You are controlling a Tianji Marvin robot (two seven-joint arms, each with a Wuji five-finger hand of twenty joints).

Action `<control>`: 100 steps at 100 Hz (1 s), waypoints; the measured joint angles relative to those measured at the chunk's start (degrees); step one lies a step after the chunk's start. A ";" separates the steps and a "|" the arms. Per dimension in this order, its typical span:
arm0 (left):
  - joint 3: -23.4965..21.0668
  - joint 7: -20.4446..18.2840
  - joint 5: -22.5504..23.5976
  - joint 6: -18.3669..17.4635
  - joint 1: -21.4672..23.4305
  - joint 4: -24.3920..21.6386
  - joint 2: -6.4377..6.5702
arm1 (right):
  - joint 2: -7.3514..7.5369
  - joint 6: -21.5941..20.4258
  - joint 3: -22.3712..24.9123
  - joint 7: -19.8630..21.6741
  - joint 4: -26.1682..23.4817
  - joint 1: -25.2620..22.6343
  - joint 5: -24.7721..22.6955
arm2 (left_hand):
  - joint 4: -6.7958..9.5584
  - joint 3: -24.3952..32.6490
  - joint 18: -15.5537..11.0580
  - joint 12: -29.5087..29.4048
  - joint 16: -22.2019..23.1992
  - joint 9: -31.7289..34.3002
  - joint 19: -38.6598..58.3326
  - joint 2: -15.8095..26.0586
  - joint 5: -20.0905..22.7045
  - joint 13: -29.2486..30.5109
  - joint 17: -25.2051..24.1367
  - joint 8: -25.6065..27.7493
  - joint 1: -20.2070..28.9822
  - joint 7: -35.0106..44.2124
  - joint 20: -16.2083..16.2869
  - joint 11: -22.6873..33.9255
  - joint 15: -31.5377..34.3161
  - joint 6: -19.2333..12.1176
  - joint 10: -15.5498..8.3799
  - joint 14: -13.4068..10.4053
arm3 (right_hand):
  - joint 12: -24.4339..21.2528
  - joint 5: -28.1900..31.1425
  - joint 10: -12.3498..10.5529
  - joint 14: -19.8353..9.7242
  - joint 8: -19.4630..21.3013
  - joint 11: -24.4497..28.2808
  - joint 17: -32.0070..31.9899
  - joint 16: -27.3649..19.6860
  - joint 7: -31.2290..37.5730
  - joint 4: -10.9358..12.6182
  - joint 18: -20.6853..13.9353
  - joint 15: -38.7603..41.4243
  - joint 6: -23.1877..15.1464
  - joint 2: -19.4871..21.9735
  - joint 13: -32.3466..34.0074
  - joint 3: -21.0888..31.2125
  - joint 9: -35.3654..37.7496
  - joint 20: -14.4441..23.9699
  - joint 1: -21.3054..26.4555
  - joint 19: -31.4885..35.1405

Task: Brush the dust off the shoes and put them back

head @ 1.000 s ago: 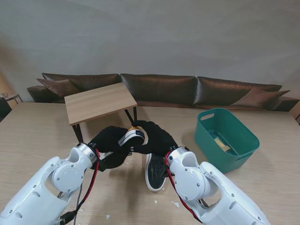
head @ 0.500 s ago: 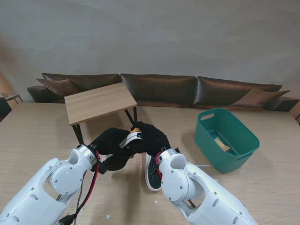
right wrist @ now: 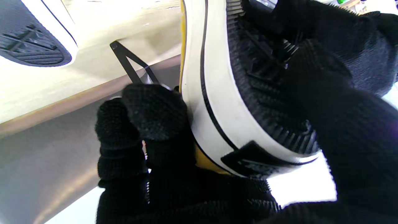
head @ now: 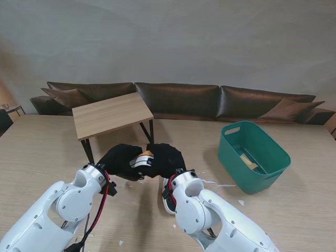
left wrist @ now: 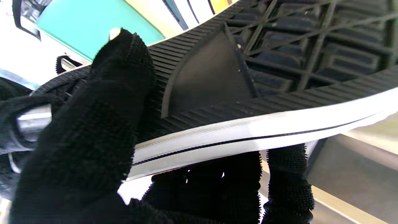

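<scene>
A yellow shoe with a white sole edge and black tread is held above the table between my two black-gloved hands. My left hand grips it from the left, and my right hand grips it from the right. The left wrist view shows the tread, with the thumb on it and the fingers under the white edge. In the right wrist view, the held shoe stands on edge in my fingers. A second shoe lies sole up, mostly hidden by my right arm.
A small wooden side table stands just beyond the hands, on the left. A green basket with something pale inside sits on the right. White scraps lie on the table near me. A dark sofa runs along the far edge.
Both hands have drawn the held shoe nearer to me and slightly left. The right arm has swung left, covering more of the shoe lying on the table.
</scene>
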 measured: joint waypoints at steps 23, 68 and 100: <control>-2.55 -0.20 2.45 1.43 2.99 -2.15 -0.12 | -1.16 4.15 -3.37 -2.43 0.66 1.03 -3.14 | 0.02 -1.67 0.24 -3.31 -2.18 -4.71 -2.76 2.54 -0.05 -4.19 -3.56 -1.12 0.10 -7.70 1.53 3.26 0.97 -0.53 0.28 -0.52 | 1.01 0.00 0.02 -1.14 -1.56 -0.74 0.00 0.86 2.25 -0.02 -0.64 3.57 -0.01 -0.09 0.09 0.00 0.01 -0.01 0.02 0.10; -8.22 1.16 4.57 5.32 10.35 -7.02 -0.34 | -3.44 10.53 -8.91 -4.70 3.84 4.33 -8.49 | 0.11 -3.79 0.85 -15.99 -3.11 -10.66 -7.09 10.06 -0.81 -10.23 -9.12 -2.24 -0.76 -22.68 3.68 4.08 0.04 -0.10 1.26 -0.54 | 3.29 0.06 -0.72 -5.06 -2.11 -2.36 0.03 1.38 3.34 -0.08 -1.46 4.83 -0.97 -0.66 0.18 -0.04 1.31 0.97 -2.93 0.10; -10.64 -0.07 4.18 7.74 13.24 -9.31 -0.27 | -4.33 12.06 -9.69 -5.00 5.98 5.60 -8.51 | 5.08 0.01 1.54 -20.15 -6.13 -15.40 -14.43 18.79 -4.19 -15.86 -14.05 -8.66 -4.93 -33.05 4.44 -0.15 -4.51 1.90 3.12 1.82 | 4.74 0.66 -1.05 -6.48 -2.30 -2.36 0.07 1.40 3.87 -0.10 -2.10 5.31 -2.13 -1.54 0.18 -0.06 1.33 1.06 -3.64 0.10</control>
